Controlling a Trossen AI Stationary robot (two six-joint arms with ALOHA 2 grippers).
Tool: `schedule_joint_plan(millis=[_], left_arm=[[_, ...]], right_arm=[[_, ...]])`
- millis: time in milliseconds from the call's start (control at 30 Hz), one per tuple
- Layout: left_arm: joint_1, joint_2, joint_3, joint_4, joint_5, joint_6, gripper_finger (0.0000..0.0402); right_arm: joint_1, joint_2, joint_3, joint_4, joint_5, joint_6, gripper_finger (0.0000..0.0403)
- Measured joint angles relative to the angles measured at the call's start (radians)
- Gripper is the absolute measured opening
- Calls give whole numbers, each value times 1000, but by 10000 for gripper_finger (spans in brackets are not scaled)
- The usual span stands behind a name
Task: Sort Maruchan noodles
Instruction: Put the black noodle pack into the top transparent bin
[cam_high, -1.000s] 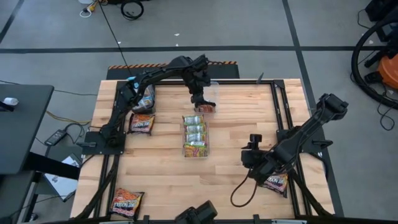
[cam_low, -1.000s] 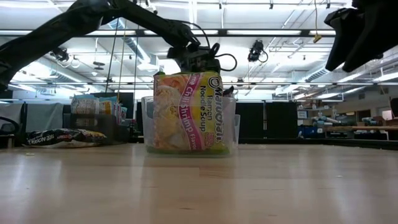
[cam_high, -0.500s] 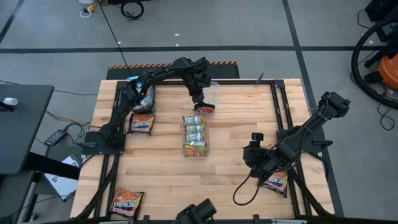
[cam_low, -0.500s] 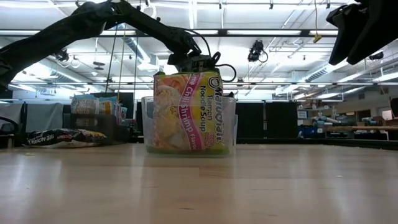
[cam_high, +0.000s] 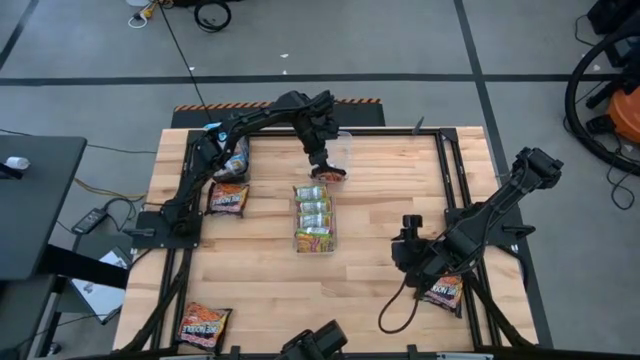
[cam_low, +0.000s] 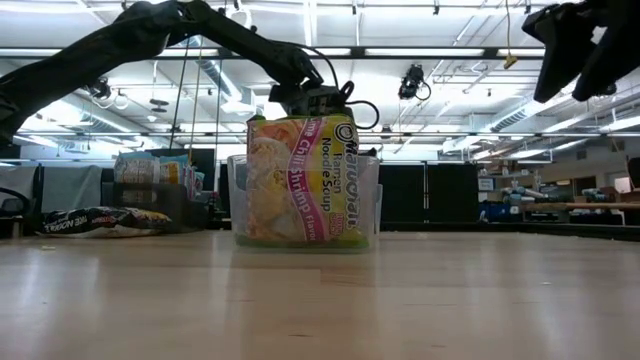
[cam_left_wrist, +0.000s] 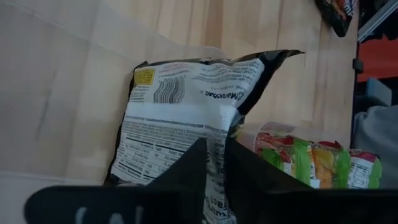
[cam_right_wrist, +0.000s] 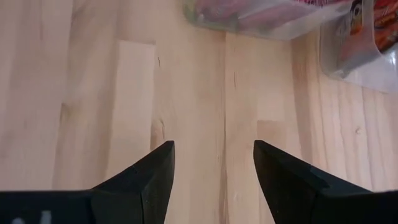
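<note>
My left gripper (cam_high: 322, 160) reaches over the far middle of the table and is starting to open on a dark brown-orange noodle packet (cam_high: 333, 176), just beyond the far end of the middle clear bin (cam_high: 296, 215). That bin holds yellow-green packets (cam_low: 300, 180) standing on edge. The low view hides the held packet behind the bin. Pale packets fill a second bin (cam_high: 233, 155) at the far left. My right gripper (cam_high: 404, 250) hovers open over bare wood at the right, touching nothing. My left gripper (cam_left_wrist: 214, 146) has the dark packet between its two fingers at one edge (cam_left_wrist: 210, 127), coming from above and pointing down. The packet (cam_left_wrist: 186, 99) hangs below the fingers with its back toward the wrist camera. Whether its lower end touches anything I cannot tell.
Dark packets lie flat on the table at the left (cam_high: 228, 199), at the near left corner (cam_high: 205, 325) and under my right arm (cam_high: 444, 292). A clear bin (cam_high: 342, 143) stands at the far edge by my left gripper. Bare wood shows between the middle bin and my right gripper (cam_right_wrist: 214, 152).
My left gripper has stayed in place with the dark packet and has begun to open. My right arm has shifted slightly toward the near edge, its fingers unchanged.
</note>
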Motion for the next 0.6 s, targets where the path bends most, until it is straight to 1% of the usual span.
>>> schedule_joint_plan(millis=[167, 333, 467, 533, 600], left_arm=[[0, -8, 0, -1, 2, -10, 87], [0, -9, 3, -7, 1, -22, 110], [2, -33, 61, -68, -8, -22, 115], [-1, -60, 98, -108, -19, -22, 116], [-14, -90, 120, -124, -34, -23, 116]], right_arm=[[0, 0, 39, -7, 1, -42, 223], [0, 0, 44, -14, -6, -84, 223], [0, 0, 44, -5, -45, -166, 222], [5, 0, 44, 20, -106, -204, 222], [15, 1, 44, 35, -202, -213, 221]])
